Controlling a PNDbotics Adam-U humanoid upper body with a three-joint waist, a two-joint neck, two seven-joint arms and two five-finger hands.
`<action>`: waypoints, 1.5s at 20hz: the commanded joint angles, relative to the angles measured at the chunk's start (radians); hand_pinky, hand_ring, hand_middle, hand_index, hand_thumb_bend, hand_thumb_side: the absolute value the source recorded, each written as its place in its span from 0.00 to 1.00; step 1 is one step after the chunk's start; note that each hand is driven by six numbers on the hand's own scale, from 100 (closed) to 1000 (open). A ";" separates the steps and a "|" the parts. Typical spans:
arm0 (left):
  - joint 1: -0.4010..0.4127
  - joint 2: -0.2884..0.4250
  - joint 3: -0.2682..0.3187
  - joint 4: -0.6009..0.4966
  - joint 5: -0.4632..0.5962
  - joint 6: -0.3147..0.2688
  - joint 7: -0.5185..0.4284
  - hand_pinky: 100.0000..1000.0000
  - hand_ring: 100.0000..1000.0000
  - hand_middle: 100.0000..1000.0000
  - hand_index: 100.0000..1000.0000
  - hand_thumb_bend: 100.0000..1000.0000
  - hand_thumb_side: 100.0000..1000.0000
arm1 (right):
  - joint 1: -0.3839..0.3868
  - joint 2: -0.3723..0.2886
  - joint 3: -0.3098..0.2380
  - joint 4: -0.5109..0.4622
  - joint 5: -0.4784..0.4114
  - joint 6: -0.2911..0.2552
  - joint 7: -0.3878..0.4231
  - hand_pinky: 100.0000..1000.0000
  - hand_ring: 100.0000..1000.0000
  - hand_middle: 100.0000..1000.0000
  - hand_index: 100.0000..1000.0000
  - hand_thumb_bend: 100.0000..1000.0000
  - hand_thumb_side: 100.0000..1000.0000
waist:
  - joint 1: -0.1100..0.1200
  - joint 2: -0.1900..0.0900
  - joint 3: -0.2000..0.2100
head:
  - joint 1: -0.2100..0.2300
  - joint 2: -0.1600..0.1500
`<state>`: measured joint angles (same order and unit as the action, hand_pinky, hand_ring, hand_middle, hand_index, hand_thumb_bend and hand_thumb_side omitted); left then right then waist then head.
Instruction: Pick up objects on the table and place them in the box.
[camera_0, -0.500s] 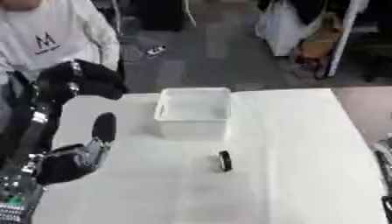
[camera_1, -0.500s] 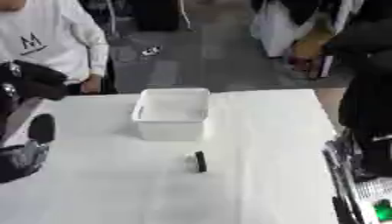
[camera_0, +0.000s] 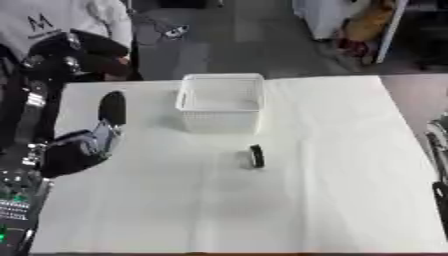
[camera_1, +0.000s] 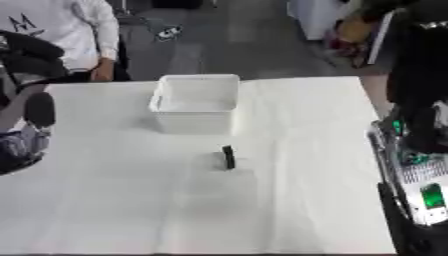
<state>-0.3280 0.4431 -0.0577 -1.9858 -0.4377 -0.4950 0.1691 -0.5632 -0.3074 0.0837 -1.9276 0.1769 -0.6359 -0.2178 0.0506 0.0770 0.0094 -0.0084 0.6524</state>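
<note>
1. My left hand (camera_0: 83, 145): over the table's left edge, holding nothing; I cannot tell how its fingers are set. Well apart from the object.
2. Table (camera_0: 350, 200): white cover, mostly bare.
3. Box (camera_0: 220, 102): white, open-topped, at the far middle. Looks empty as far as I can see inside.
4. Small dark object (camera_0: 255, 156): lying on the table just nearer me than the box, slightly right of its centre. Not yet picked up.
5. My right hand: visible at the right edge, beside the table.
6. Progress, as I judge it: nothing boxed; reach, grasp and placement remain.
</note>
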 joint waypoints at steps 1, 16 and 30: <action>-0.004 0.025 0.014 -0.014 -0.009 0.010 0.009 0.53 0.45 0.62 0.63 0.12 0.51 | -0.022 -0.023 -0.010 0.020 0.065 0.110 -0.008 0.27 0.42 0.46 0.59 0.00 0.82 | -0.004 -0.017 0.004 | 0.000 0.007; -0.004 0.035 0.011 -0.014 -0.019 0.025 0.009 0.53 0.45 0.62 0.63 0.13 0.51 | -0.092 0.058 0.038 0.260 0.447 0.347 0.154 0.30 0.47 0.54 0.71 0.00 0.96 | -0.007 -0.032 0.005 | -0.009 0.022; 0.006 0.034 0.009 -0.014 -0.016 0.022 0.002 0.52 0.45 0.62 0.63 0.12 0.51 | -0.077 0.240 0.070 0.492 0.675 0.313 0.216 0.36 0.50 0.58 0.73 0.00 0.96 | 0.000 -0.035 -0.004 | -0.015 0.039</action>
<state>-0.3146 0.4523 -0.0577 -1.9858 -0.4531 -0.4722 0.1723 -0.6309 -0.0835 0.1503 -1.4409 0.8331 -0.3143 0.0030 0.0484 0.0572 0.0069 -0.0102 0.6873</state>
